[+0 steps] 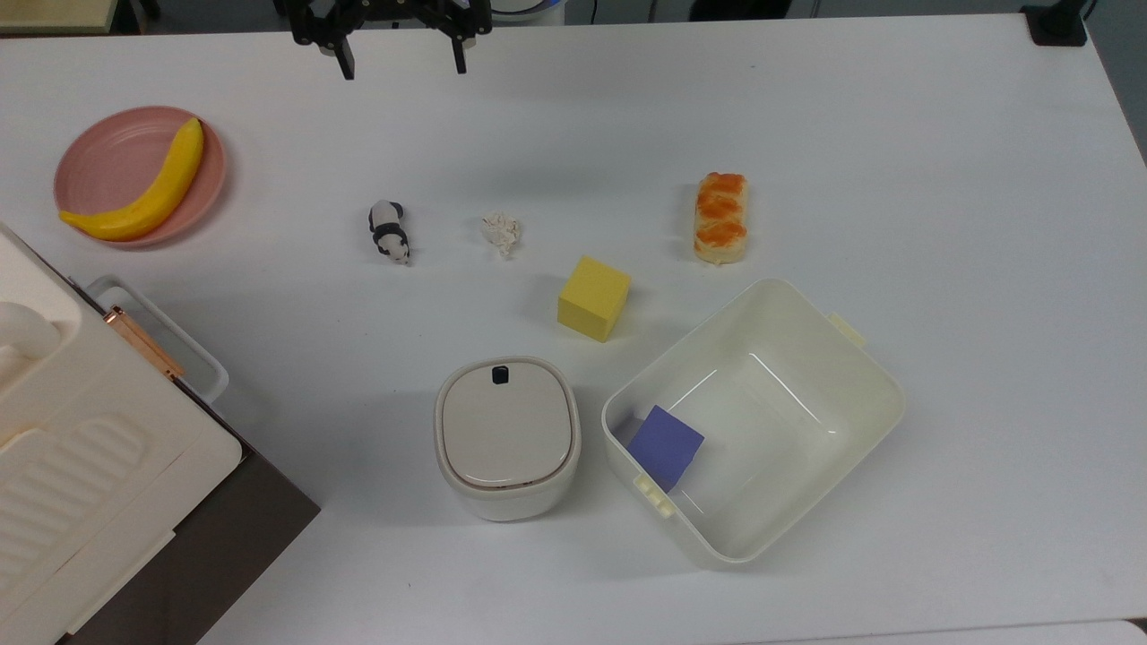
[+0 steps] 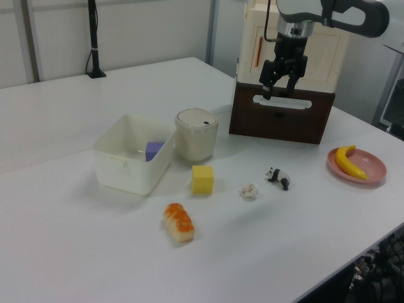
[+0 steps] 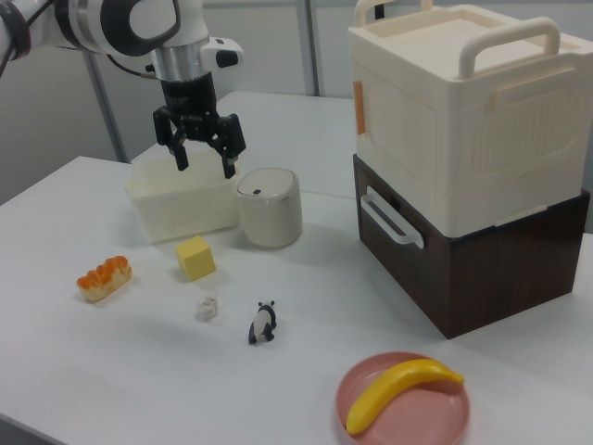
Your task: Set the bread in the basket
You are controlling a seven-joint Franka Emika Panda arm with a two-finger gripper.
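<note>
My black two-finger gripper (image 1: 401,64) hangs in the air above the white desk (image 1: 941,179), near the desk edge that runs along the top of the top view. My fingers (image 3: 228,163) are spread apart and grasp nothing.

The bread (image 1: 720,218), a small oblong pale-tan loaf with three glossy orange-brown bumps, lies flat on the desk, well apart from my gripper and toward the top view's right. In the left view the bread (image 2: 179,221) sits lowest in the picture; in the right view it (image 3: 104,277) lies toward the right view's left.

The basket (image 1: 860,358), a large cream-white rectangular plastic tub with rounded corners, stands open near the bread, closer to the desk edge along the bottom of the top view. A purple cube (image 1: 665,445) rests inside it, in the corner nearest the small lidded white container with a black button (image 1: 507,436), which stands just beside the basket.

A yellow foam cube (image 1: 593,298) sits between the bread and the lidded container. A crumpled white paper ball (image 1: 502,232) and a small black-and-white panda figure (image 1: 389,230) lie farther toward the top view's left. A yellow banana (image 1: 148,187) rests on a round pink plate (image 1: 99,161) near the desk's corner there.

A cream plastic box with handles (image 3: 463,111) is stacked on a dark brown wooden box (image 3: 482,269) at the desk's edge.
</note>
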